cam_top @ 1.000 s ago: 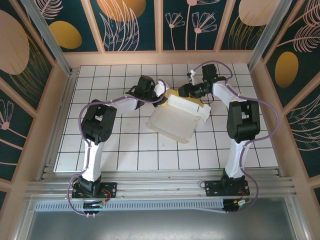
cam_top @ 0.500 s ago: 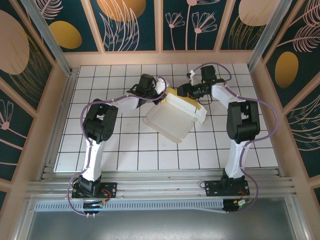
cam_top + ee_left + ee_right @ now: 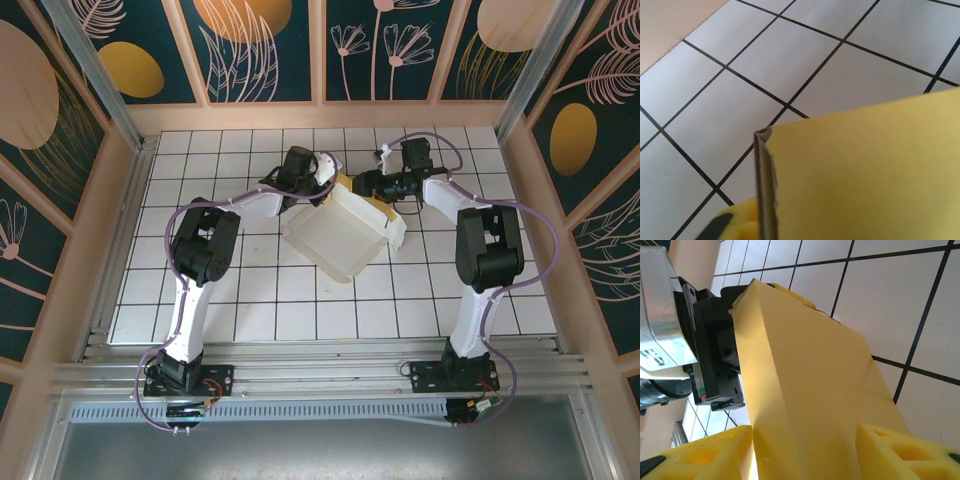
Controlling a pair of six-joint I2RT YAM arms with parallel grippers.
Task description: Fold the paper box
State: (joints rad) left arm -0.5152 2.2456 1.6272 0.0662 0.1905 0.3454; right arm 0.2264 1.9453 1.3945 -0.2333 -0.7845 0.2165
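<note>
The paper box [image 3: 335,238] lies half-formed in the middle of the tiled table, pale white inside, with raised walls and yellow showing at its far edge. My left gripper [image 3: 325,186] meets its far-left wall. In the left wrist view the yellow card [image 3: 865,175] stands on edge with one yellow finger [image 3: 735,227] pressed to it; the other finger is hidden behind the card. My right gripper [image 3: 367,186] holds the far wall. In the right wrist view its fingers [image 3: 715,450] sit on both sides of the folded yellow wall [image 3: 810,390].
The white tiled table [image 3: 250,290] has peach side walls [image 3: 100,230] and aluminium posts at the far corners. The left gripper's grey and black body [image 3: 705,355] sits close beside the yellow wall in the right wrist view.
The box has swung and slid leftward, its near corner moving left. The left gripper shifted slightly toward the far side with it, and the left jaws have narrowed.
</note>
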